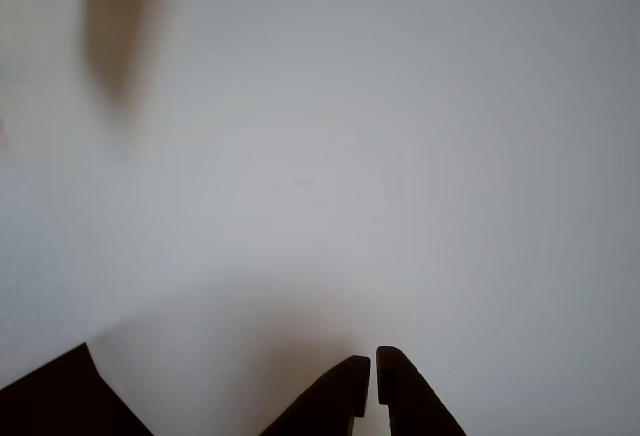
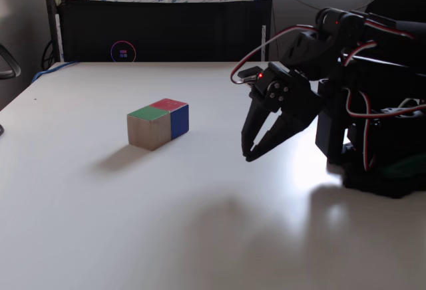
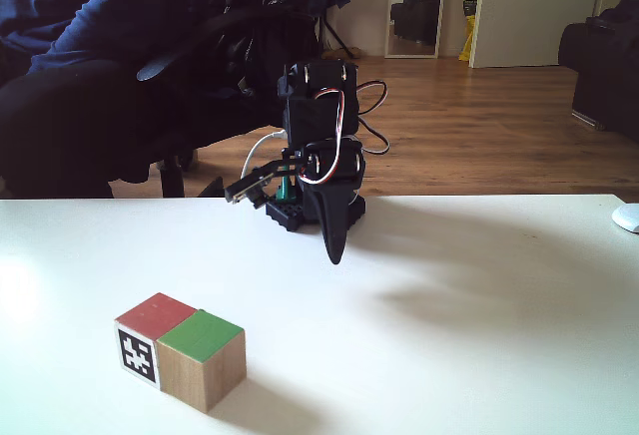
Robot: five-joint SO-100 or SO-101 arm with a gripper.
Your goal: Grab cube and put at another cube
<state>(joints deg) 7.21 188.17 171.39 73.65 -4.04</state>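
Already cube point(image 2: 148, 128) touching another cube point(image 2: 174, 114) mid-desk point(image 2: 80, 223); end effector point(image 2: 247, 155) nearly closed, empty. Rigid, light wood; pinch flat opposite faces.

A white worktop point(image 2: 100, 223) filled the foreground. At 12 o'clock in a fixed view stood a black cabinet point(image 2: 160, 27); in another, a seated person point(image 3: 90, 66) at 10 o'clock.

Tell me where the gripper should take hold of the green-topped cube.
Come from above and pinch the green-topped cube across its two free wooden sides. Its far side sits flush against the red-topped cube, so only the faces parallel to the row leave room for the gripper.
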